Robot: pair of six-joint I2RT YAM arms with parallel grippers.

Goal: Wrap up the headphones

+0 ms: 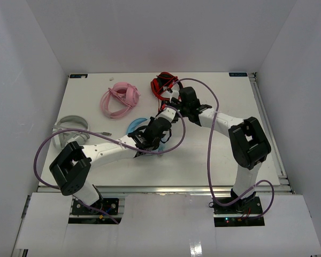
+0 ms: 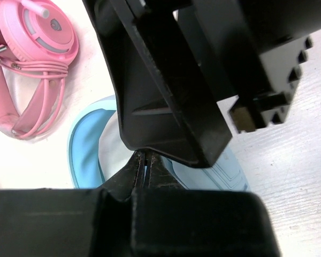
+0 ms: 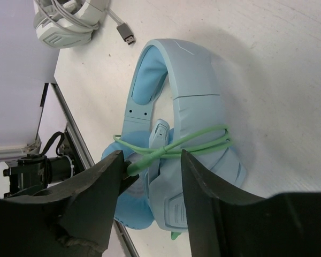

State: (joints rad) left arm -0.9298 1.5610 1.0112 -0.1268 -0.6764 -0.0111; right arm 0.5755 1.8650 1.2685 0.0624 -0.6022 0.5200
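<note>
At mid-table, between the two arms, the light blue headphones (image 1: 135, 126) lie on the white table (image 1: 192, 166), with the pink headset (image 1: 120, 99) behind them and the grey-white headset (image 1: 72, 126) off to the left. Both grippers crowd the same spot. The right wrist view shows the thin pale green cable (image 3: 203, 140) already crossing the wide headband (image 3: 198, 80) in a couple of turns near one ear cup. The right gripper (image 3: 150, 176) stands with a moderate gap, its jaws either side of the gathered strands, and one finger (image 3: 115, 176) touches the loop.

The left gripper (image 2: 144, 166) shows its jaws drawn to a thin slit just over the blue ear cushion (image 2: 83, 150). The cable's end pinched there is hidden by black gripper bodies that fill most of that view.

The wrapping looks well along, with the work now at the gathering or securing of the last slack. The cable's free end is in the left jaws. The next move likely calls for the right jaws to close on the strands without dragging the turns off the band, while the left lets go of the cable's end. Working room between the two grippers is tight.
</note>
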